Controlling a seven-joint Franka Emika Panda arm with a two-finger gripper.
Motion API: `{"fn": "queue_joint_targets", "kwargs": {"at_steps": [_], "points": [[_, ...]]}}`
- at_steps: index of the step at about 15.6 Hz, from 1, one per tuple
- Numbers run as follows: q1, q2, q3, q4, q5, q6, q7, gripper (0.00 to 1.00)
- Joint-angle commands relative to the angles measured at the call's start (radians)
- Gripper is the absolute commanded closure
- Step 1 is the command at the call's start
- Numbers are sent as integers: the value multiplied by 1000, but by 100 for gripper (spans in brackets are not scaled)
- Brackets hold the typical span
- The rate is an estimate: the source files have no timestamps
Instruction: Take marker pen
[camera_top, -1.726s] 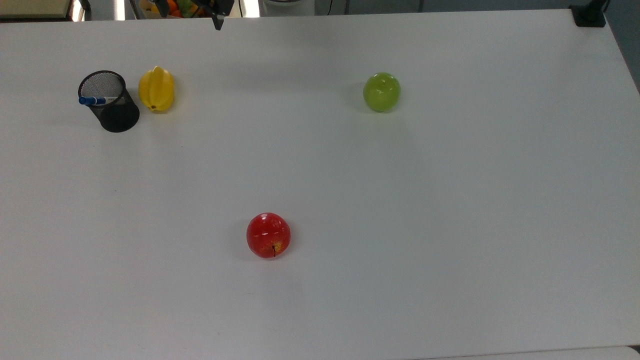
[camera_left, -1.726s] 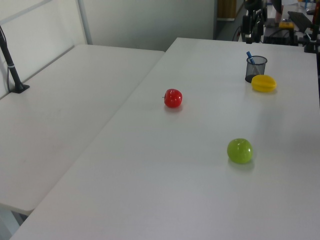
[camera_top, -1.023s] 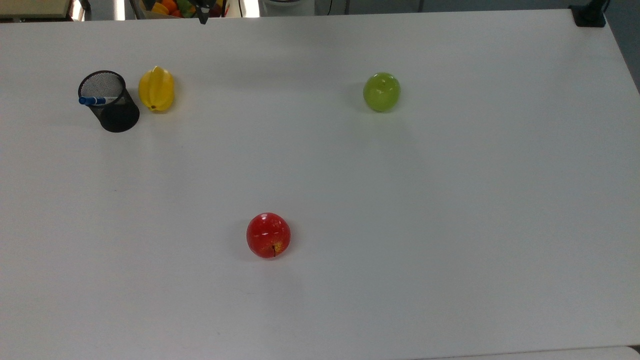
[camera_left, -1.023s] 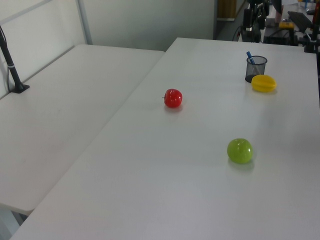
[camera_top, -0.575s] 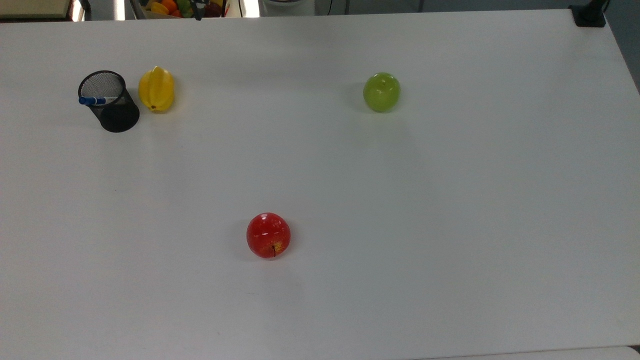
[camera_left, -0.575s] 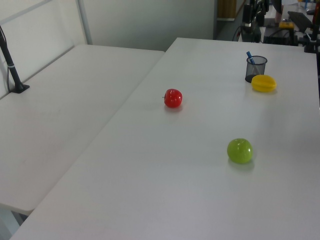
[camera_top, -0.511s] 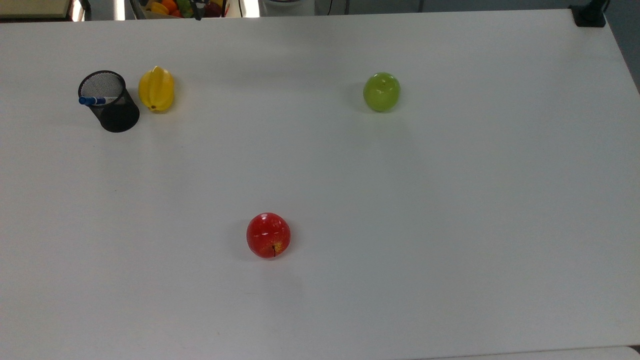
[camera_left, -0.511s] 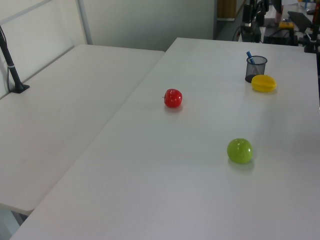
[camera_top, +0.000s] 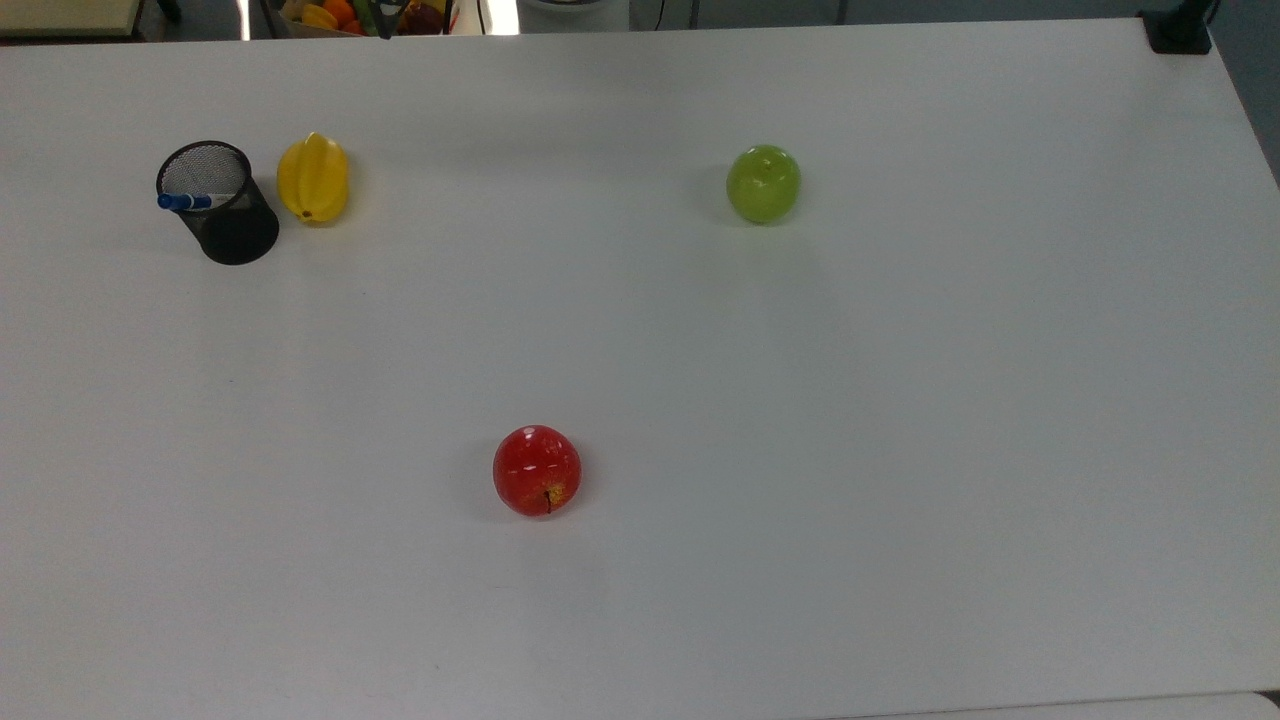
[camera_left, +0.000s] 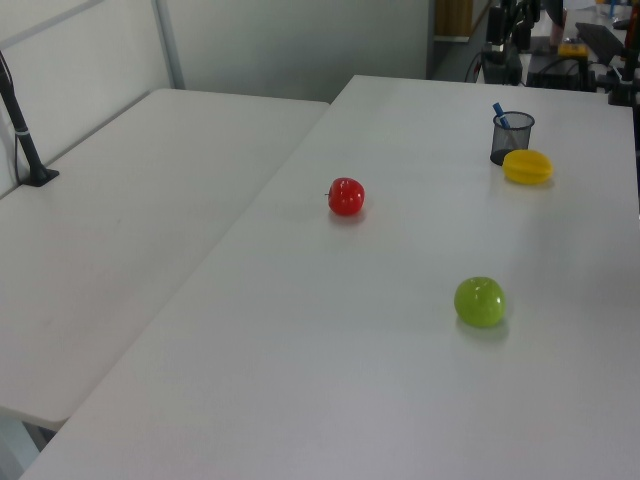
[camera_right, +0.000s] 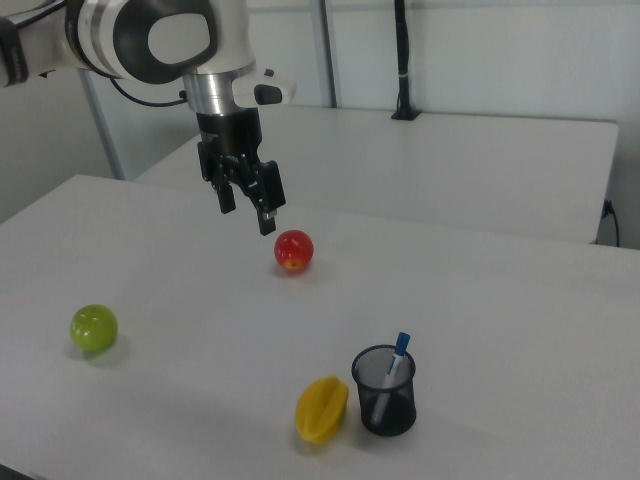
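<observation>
The arm (camera_right: 160, 40) has glossy white rounded shells with a dark grey disc. A silver collar tops its black gripper (camera_right: 247, 205).

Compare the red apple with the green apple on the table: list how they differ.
The red apple is red with a yellowish patch round its stem; the green apple is plain glossy green. In the top view the red apple lies nearer the bottom edge, the green apple higher and further right. Both are round, alike in size, and rest untouched on the white table.

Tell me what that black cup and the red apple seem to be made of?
The black cup looks like wire mesh, probably metal: the marker pen shows through its wall. The red apple looks like glossy plastic, judging by its bright highlights, though real fruit can't be ruled out.
</observation>
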Motion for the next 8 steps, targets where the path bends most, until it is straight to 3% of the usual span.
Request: {"fn": "queue_joint_targets", "kwargs": {"at_steps": [1, 8], "points": [[-40, 6, -6, 7, 22, 31, -8, 0], [-184, 74, -5, 1, 20, 158, -138, 0]]}}
